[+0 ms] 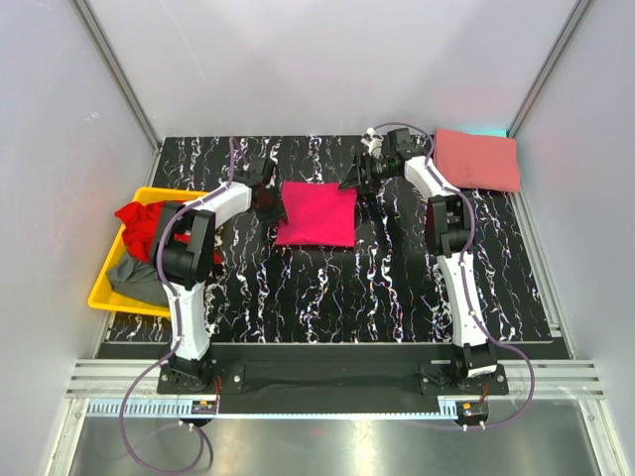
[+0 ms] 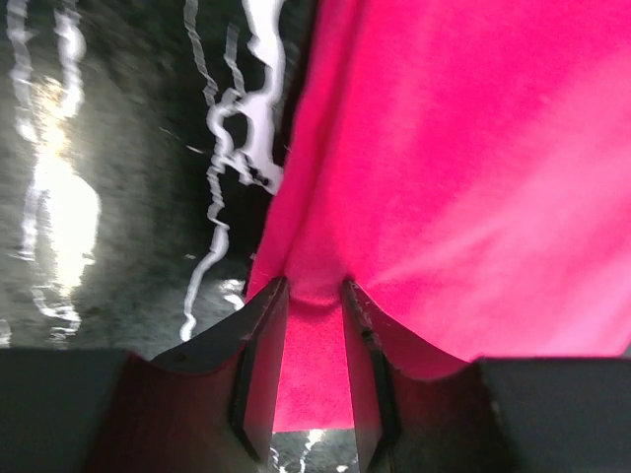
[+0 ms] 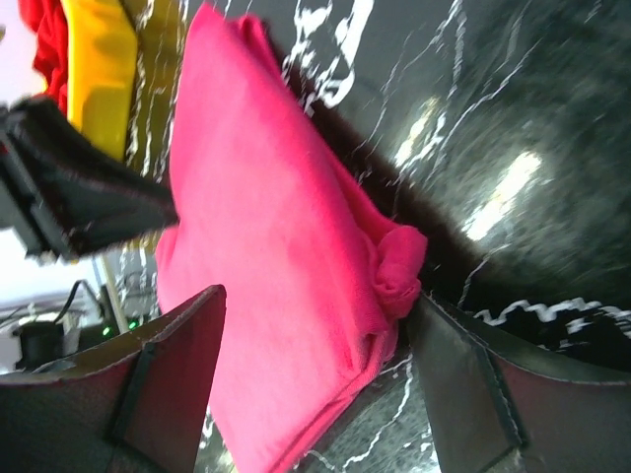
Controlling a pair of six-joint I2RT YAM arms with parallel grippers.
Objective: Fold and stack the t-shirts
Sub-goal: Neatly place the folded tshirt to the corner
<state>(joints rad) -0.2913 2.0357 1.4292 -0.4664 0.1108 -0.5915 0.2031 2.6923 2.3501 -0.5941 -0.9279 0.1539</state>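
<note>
The magenta t-shirt [image 1: 316, 213] lies folded in a square at the middle of the table. My left gripper [image 1: 270, 206] is at its left edge; in the left wrist view the gripper [image 2: 315, 286] is part open, with its jaws either side of a fold of the magenta cloth [image 2: 463, 158]. My right gripper [image 1: 349, 182] is at the shirt's far right corner; in the right wrist view it [image 3: 317, 296] is open, its jaws either side of the bunched corner [image 3: 399, 266]. The salmon t-shirt [image 1: 478, 159] lies folded at the back right. The red t-shirt [image 1: 144, 223] and grey t-shirt [image 1: 134, 276] lie crumpled in the bin.
The yellow plastic bin [image 1: 104, 288] stands at the table's left edge, also in the right wrist view [image 3: 99, 59]. The black marbled tabletop [image 1: 397, 288] has grey walls on three sides. The left arm [image 3: 79, 197] shows in the right wrist view.
</note>
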